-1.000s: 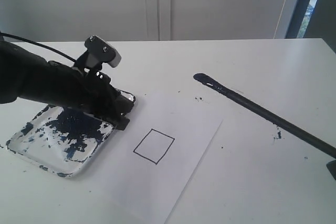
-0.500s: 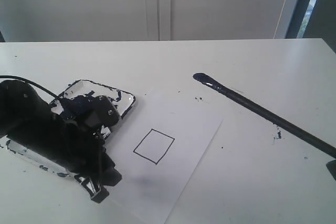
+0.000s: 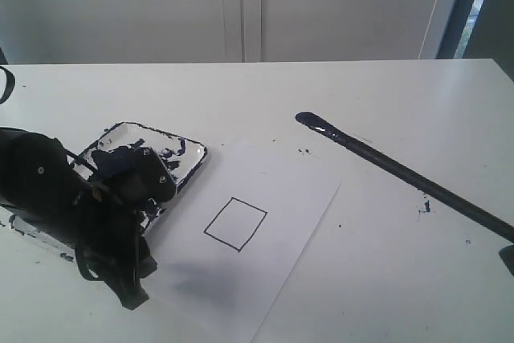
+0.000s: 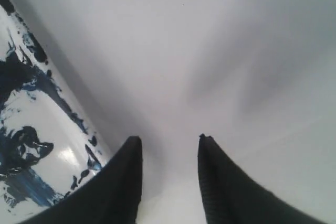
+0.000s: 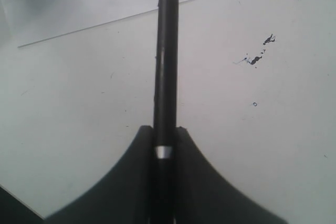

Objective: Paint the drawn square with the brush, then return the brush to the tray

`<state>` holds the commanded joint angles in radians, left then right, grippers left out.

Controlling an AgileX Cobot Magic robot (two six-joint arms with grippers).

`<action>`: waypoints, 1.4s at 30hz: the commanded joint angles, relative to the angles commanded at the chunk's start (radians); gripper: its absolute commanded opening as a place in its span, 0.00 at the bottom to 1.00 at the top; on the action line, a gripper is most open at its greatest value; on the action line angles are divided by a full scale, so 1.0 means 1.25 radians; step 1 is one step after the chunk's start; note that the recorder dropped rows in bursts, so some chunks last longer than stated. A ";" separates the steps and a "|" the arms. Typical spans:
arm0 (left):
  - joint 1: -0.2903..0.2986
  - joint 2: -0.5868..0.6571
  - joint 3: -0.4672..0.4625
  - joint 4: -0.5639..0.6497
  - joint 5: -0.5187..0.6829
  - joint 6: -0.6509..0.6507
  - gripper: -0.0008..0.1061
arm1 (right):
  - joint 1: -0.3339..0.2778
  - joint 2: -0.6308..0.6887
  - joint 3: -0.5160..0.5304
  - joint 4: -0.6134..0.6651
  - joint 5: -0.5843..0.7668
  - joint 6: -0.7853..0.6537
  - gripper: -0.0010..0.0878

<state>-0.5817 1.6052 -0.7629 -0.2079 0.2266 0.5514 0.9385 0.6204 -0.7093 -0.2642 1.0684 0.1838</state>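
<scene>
Right hand (image 5: 164, 129) tight on brush (image 5: 166, 51) (at its pale band (image 5: 164, 152)); left hand (image 4: 169, 140) agape, low beside tray (image 4: 47, 129).

the drawn square (image 3: 235, 223) is a thin black outline, blank white inside, turned slightly like a diamond on a white paper sheet (image 3: 281, 190). the tray (image 3: 189, 150), white with rounded corners and heavily smeared with dark blue paint, lies at the square's 10 o'clock, beside the paper's edge and partly hidden. the brush (image 3: 401, 173) is long and black, with its dark blue tip at the square's 1 o'clock. its handle slants off toward 4 o'clock, clamped at its pale band between the right fingers (image 5: 199, 182).
</scene>
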 joint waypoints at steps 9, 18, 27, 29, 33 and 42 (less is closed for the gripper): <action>0.000 0.000 -0.020 -0.061 -0.092 -0.091 0.54 | 0.000 0.000 0.000 0.000 0.000 0.000 0.01; -0.014 0.005 -0.024 -0.061 -0.022 -0.128 0.54 | 0.000 0.000 0.000 0.000 0.000 0.000 0.01; -0.031 0.065 -0.024 -0.051 -0.050 -0.116 0.54 | 0.000 0.000 0.000 0.001 -0.001 0.001 0.01; -0.031 0.068 -0.024 -0.040 -0.050 -0.116 0.54 | 0.000 0.000 0.000 0.001 0.001 0.001 0.01; -0.031 0.075 -0.024 -0.024 -0.033 -0.116 0.54 | 0.000 0.000 0.000 0.001 0.002 0.001 0.01; -0.031 0.075 -0.024 -0.024 0.007 -0.101 0.54 | 0.000 0.000 0.001 0.060 0.014 -0.005 0.01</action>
<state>-0.6199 1.6986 -0.7923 -0.2379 0.2355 0.4247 0.9385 0.6204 -0.7075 -0.1898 1.0862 0.1776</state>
